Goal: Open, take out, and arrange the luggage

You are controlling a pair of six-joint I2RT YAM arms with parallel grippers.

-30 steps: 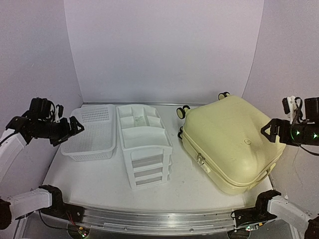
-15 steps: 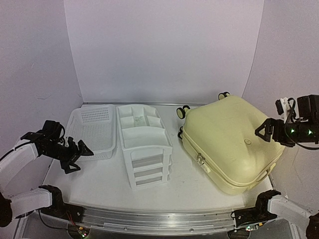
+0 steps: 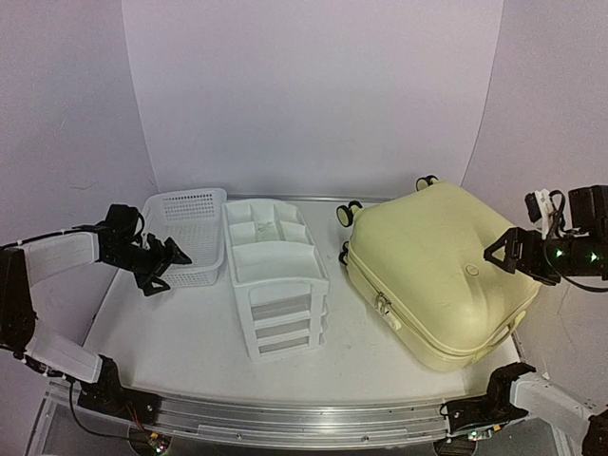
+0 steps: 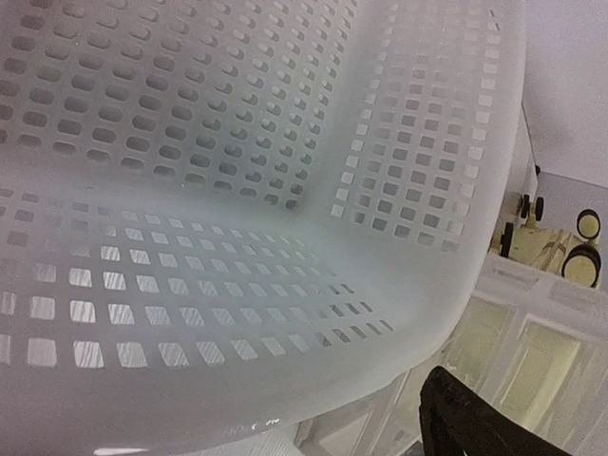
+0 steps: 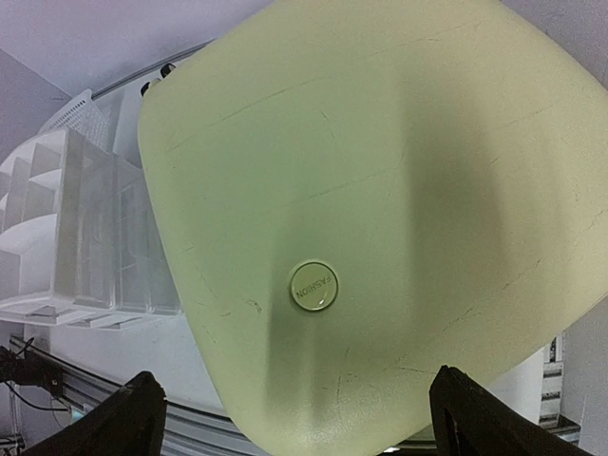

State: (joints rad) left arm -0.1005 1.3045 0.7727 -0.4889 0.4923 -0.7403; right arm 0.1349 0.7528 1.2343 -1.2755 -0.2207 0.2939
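1 change: left gripper [image 3: 163,264], wide open, empty, pushed mesh basket [image 3: 185,197] back; right gripper [image 3: 503,255], wide, empty, over unopened suitcase [image 3: 437,256].

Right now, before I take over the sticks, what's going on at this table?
The pale-yellow suitcase lies closed on the right side of the table, with nothing taken out yet. The right gripper hovers open over its right edge, apparently clear of the shell. The left gripper is at the near-left corner of the white mesh basket with its jaws spread; whether it grips the rim isn't clear. The white drawer unit stands between basket and suitcase.
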